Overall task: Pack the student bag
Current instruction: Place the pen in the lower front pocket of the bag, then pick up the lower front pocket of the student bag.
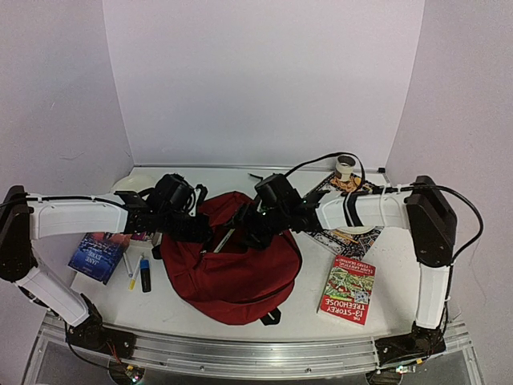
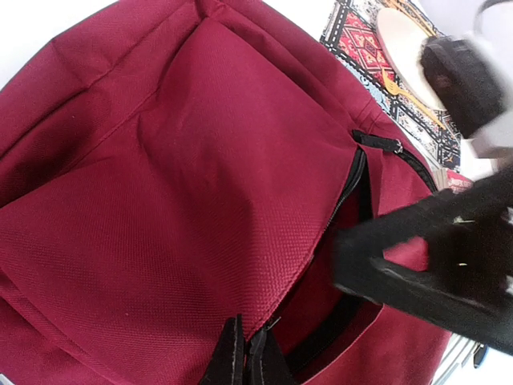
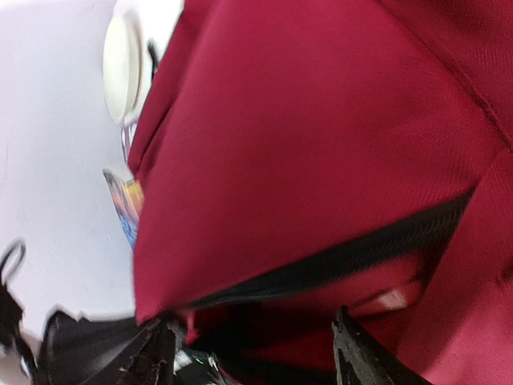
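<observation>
While the student bag (image 1: 240, 277) lies flat on the white desk (image 1: 389, 313), roughly in the middle and nearer the front edge than the back wall, both arms reach in over its upper end from either side. It is dark red, with a black zip (image 2: 353, 180) that stands open along one seam, showing red fabric inside the gap. A black strap end pokes out from under its near edge.

At the bottom of the left wrist view, the left fingers (image 2: 228, 361) are pressed close together and appear to pinch the fabric lip right at the edge of the zip opening. The right fingers (image 3: 148, 361) are spread wide, one on each side of the dark opening (whether they touch the fabric cannot be told, as that view is blurred).

Left of the bag, a blue book (image 1: 98, 255) lies under the left arm. Between it and the bag are a thin pen with a yellow tip (image 1: 131, 271) and a black marker with a blue cap (image 1: 145, 274). A pale round disc (image 1: 132, 183) sits near the back left corner. On the right, a book with a red cover (image 1: 349, 290) lies just beside the bag. A patterned placemat (image 1: 357, 239) is partly hidden beneath the right arm, and a roll of tape (image 1: 345, 165) stands near the back wall.
</observation>
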`<state>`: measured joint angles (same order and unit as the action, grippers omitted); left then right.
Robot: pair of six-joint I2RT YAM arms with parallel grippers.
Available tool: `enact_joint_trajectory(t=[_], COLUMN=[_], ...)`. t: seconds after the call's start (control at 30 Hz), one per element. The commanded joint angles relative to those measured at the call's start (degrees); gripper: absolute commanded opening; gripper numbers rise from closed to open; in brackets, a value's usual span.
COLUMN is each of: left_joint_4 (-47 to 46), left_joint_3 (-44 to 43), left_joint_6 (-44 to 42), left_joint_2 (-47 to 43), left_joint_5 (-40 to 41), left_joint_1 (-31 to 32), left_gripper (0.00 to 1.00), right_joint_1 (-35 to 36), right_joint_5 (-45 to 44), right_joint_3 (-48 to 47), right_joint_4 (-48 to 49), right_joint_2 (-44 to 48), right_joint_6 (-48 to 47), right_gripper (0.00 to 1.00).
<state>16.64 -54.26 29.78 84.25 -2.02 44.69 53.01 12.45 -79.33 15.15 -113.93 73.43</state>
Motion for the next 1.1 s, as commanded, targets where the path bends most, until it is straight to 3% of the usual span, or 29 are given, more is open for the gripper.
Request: enact_joint_trajectory(t=[0.0, 0.17, 0.3, 0.43, 0.57, 0.87, 1.07], left_joint_4=[0.2, 0.5, 0.6, 1.0, 1.3, 1.6, 1.8], left_joint_3=[-0.7, -1.4, -1.8, -2.6, -3.2, -3.8, -3.1], left_joint_6=[-1.7, -2.8, -3.9, -4.2, -4.0, -3.7, -3.4], left_joint_2=[-1.8, -2.0, -2.5, -2.6, -2.3, -2.7, -3.9], left_joint_5=[3.5, 4.2, 4.5, 4.3, 3.3, 1.7, -0.2], left_joint_1=[-0.1, -0.1, -0.2, -0.1, -0.1, -0.1, -0.1], left_gripper=[0.0, 0.0, 0.0, 0.0, 0.0, 0.0, 0.0], right_joint_1=[-0.1, -0.1, -0.1, -0.1, -0.1, -0.1, -0.4], right_joint_5=[2.1, 0.3, -6.9, -11.2, -12.4, -15.4, -20.0], right_joint_3=[0.5, -1.7, -4.4, -6.3, -7.5, -12.0, -15.2], right_joint_4=[-7.5, -13.4, -19.2, -19.7, -17.0, -12.4, -11.6], right_joint_2=[6.5, 8.9, 8.3, 6.4, 4.1, -3.3, -8.5], right_joint_6=[-15.0, -33.6, -50.9, -66.1, -79.2, -91.5, -91.2], right_gripper=[0.71, 0.73, 0.73, 0.83, 0.81, 0.68, 0.46])
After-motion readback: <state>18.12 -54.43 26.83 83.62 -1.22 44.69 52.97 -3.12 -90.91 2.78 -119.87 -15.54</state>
